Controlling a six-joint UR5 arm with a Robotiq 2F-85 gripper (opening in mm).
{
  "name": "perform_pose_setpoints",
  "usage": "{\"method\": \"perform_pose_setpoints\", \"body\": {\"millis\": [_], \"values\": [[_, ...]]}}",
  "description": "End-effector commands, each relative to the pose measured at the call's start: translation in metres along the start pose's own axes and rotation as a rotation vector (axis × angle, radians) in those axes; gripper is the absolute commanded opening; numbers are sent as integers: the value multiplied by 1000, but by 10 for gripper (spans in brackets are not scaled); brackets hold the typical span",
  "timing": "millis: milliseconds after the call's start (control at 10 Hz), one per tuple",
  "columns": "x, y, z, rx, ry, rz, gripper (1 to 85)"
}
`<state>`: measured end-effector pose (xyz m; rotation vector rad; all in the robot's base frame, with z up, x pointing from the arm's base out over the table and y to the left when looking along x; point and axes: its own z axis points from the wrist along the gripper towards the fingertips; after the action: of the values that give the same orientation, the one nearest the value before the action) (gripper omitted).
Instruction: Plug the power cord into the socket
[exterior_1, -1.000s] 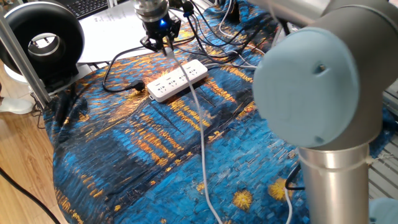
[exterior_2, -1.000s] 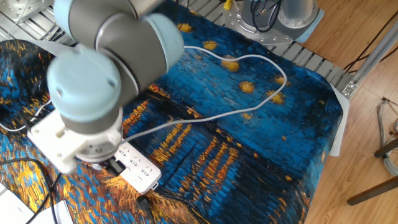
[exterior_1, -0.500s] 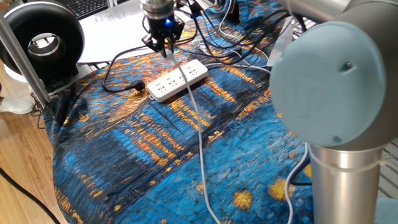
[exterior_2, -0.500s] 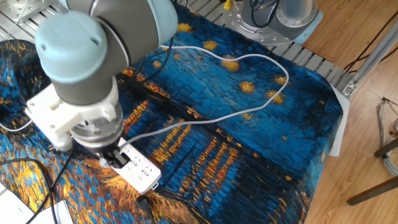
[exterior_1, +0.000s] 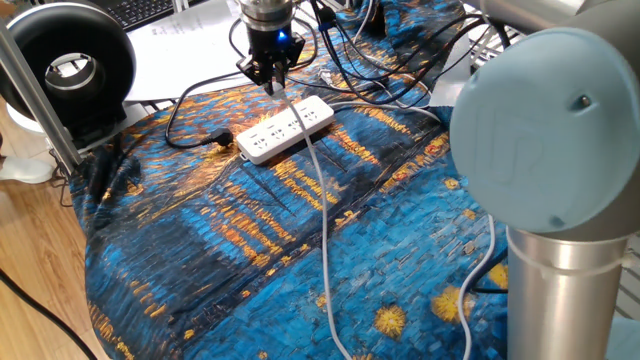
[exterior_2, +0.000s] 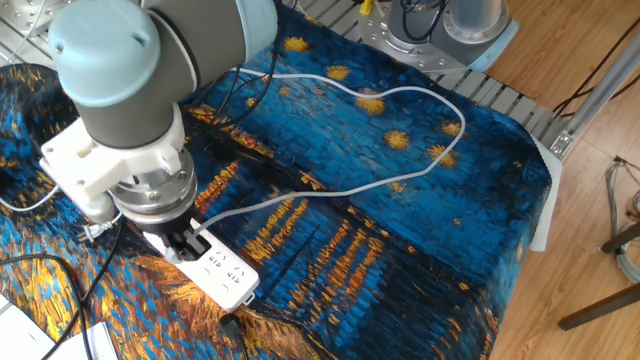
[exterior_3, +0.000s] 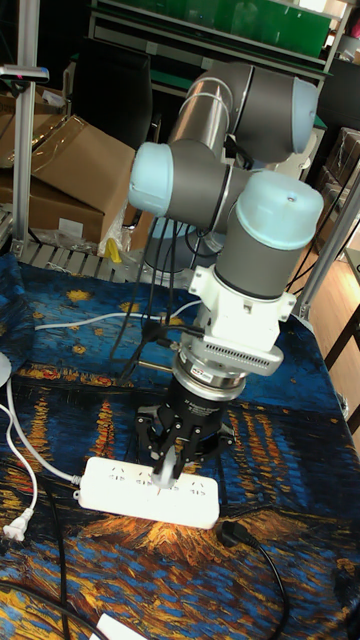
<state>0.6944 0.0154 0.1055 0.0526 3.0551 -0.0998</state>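
Note:
The socket (exterior_1: 285, 128) is a white power strip lying on the blue-and-gold painted cloth, also seen in the other fixed view (exterior_2: 228, 277) and in the tall view (exterior_3: 120, 490). My gripper (exterior_1: 270, 78) points straight down over the strip's far half, shut on the plug of the power cord. The pale cord (exterior_1: 322, 215) trails from the fingers across the strip toward the front edge. In the tall view the gripper (exterior_3: 168, 468) holds the plug tip in the air above the strip. The other fixed view shows the gripper (exterior_2: 190, 243) with the cord (exterior_2: 330, 190) curving away.
A black cable with a black plug (exterior_1: 222, 139) lies beside the strip's left end. Several black cables (exterior_1: 350, 50) tangle behind the strip. A black ring-shaped device (exterior_1: 70, 65) stands at the back left. A loose white plug (exterior_3: 14, 526) lies behind the strip's right end. My arm's elbow (exterior_1: 545, 150) fills the right foreground.
The gripper with the plug has shifted a little to the right along the strip in one fixed view. The arm's elbow has swung right as well.

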Motion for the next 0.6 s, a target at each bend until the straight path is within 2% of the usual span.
{"method": "perform_pose_setpoints", "body": {"millis": [0,100,200,300,500], "values": [[-4,0,-1,-15,-23,-34,13],[-15,8,-2,-43,-68,-68,13],[-18,23,-3,-101,-82,-65,13],[-14,23,-3,-103,-66,-62,13],[-12,11,0,-58,-68,-91,13]]}}
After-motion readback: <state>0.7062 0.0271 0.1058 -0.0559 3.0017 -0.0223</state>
